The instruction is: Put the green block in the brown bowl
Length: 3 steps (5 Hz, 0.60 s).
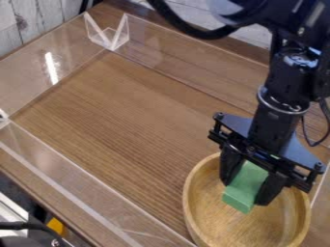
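Note:
The green block (248,189) hangs upright between the black fingers of my gripper (254,185), which points straight down and is shut on it. It is held just above the inside of the brown bowl (206,207), a round light wooden bowl at the lower right of the table. The block's lower end sits low over the bowl's middle; whether it touches the bowl's floor I cannot tell. The arm (287,82) rises above the gripper toward the upper right and hides the bowl's far rim.
The wooden table (116,116) is fenced by clear plastic walls (52,154). A clear folded plastic stand (106,31) sits at the back left corner. The table's front edge runs along the lower left.

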Motion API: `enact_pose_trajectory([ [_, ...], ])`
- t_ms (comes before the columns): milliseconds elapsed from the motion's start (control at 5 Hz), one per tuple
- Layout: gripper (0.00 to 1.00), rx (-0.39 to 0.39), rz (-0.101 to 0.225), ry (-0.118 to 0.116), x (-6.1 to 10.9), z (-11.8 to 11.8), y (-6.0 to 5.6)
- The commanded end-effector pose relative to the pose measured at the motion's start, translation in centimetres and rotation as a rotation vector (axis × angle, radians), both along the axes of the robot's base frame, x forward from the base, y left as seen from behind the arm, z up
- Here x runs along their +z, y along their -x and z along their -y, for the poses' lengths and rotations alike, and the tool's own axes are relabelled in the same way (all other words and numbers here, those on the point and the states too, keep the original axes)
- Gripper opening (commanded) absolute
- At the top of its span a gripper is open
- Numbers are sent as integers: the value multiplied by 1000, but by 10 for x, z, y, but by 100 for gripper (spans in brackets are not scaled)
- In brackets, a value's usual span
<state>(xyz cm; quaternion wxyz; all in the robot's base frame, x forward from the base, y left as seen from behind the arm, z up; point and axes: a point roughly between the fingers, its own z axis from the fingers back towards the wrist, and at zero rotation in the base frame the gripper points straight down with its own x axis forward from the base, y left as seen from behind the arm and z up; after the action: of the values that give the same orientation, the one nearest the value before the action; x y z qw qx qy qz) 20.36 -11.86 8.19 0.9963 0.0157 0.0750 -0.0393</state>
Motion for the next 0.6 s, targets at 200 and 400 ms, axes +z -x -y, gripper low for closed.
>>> enact_pose_trajectory([
  [200, 0, -36, 64, 25, 10, 3, -1],
  [400, 0, -43, 68, 25, 11, 2, 0],
])
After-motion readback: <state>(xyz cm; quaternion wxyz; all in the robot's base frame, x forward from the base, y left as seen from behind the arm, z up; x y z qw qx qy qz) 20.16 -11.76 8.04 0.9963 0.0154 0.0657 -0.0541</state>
